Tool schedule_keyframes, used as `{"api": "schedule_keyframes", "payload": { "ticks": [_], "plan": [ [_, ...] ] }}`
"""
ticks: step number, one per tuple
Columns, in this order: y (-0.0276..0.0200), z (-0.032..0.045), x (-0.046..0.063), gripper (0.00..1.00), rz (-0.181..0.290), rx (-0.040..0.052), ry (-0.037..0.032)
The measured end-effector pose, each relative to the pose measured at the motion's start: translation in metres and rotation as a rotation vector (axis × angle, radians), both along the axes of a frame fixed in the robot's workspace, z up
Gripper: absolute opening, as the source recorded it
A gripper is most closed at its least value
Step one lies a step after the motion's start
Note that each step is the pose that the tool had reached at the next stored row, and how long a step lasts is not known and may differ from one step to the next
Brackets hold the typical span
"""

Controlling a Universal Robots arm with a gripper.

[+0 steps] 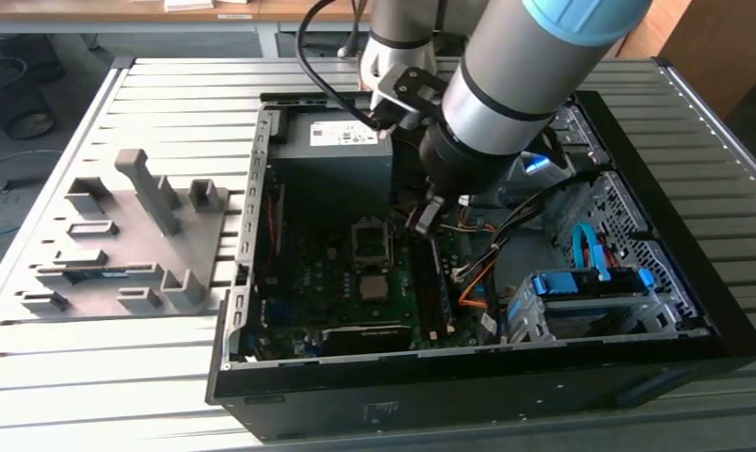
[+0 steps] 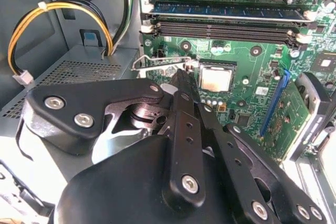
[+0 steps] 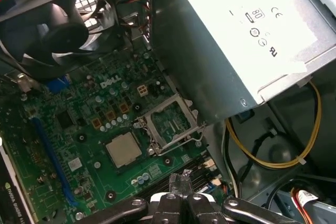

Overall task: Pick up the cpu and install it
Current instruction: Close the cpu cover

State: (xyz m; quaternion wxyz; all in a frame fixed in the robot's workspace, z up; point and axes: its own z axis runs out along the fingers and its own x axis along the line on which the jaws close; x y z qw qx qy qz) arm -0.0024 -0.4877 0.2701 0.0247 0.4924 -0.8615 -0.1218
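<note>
Okay, quick head count from these shots:
- one gripper (image 1: pixel 425 222) on the single arm, hanging inside the open case (image 1: pixel 478 400) above the motherboard (image 1: pixel 314 273); its fingers are pinched together with nothing between them
- one cpu (image 3: pixel 124 149), silvery top facing up, lying flat in the socket on the motherboard; the gripper isn't touching it
- one socket, with the cpu seated inside and its metal frame swung open beside it; in the exterior view the gripper tip sits just to the frame's right, and the cpu lies on the frame's near side
- one grey power-supply box (image 1: pixel 337 155) next to the socket, carrying one white label (image 1: pixel 344 134) with small print and a few symbols
- one black fan (image 3: pixel 52 24) at the edge of the board
- one long blue slot (image 3: pixel 50 161), plus a bank of long memory slots (image 2: pixel 226 22); can't count those for sure
- one looped yellow cable (image 2: pixel 63 11) alongside the power-supply box
- one grey fixture (image 1: pixel 126 245) with upright pegs, on the slatted table (image 1: pixel 164 94) at the exterior view's left, well apart from the case
</note>
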Motion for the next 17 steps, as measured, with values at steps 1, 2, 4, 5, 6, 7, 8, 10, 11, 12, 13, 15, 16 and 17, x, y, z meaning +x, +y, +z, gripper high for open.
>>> {"api": "schedule_keyframes", "payload": {
  "ticks": [1, 2, 4, 5, 6, 7, 8, 10, 11, 12, 13, 15, 16, 17],
  "plan": [
    [0.0008, -0.0007, 0.001, 0.10, 0.000, -0.0001, 0.0000],
    [0.0019, -0.0016, 0.002, 0.10, 0.000, 0.0000, 0.0001],
    [0.0051, -0.0037, 0.004, 0.10, 0.000, 0.0000, 0.0001],
    [0.0066, -0.0050, 0.005, 0.10, 0.000, 0.0001, 0.0002],
    [0.0083, -0.0064, 0.007, 0.10, 0.000, 0.0001, 0.0003],
    [0.0098, -0.0077, 0.008, 0.10, 0.000, 0.0000, 0.0004],
    [0.0113, -0.0092, 0.009, 0.10, 0.000, -0.0001, 0.0006],
    [0.0137, -0.0126, 0.012, 0.10, 0.000, 0.0003, 0.0008],
    [0.0147, -0.0143, 0.013, 0.10, 0.000, 0.0003, 0.0011],
    [0.0157, -0.0162, 0.014, 0.10, 0.000, 0.0002, 0.0013],
    [0.0164, -0.0179, 0.015, 0.10, 0.000, 0.0000, 0.0017],
    [0.0178, -0.0213, 0.017, 0.10, 0.000, 0.0000, 0.0020],
    [0.0181, -0.0229, 0.018, 0.10, 0.000, 0.0000, 0.0021],
    [0.0183, -0.0242, 0.018, 0.10, 0.000, 0.0001, 0.0021]
  ]
}}
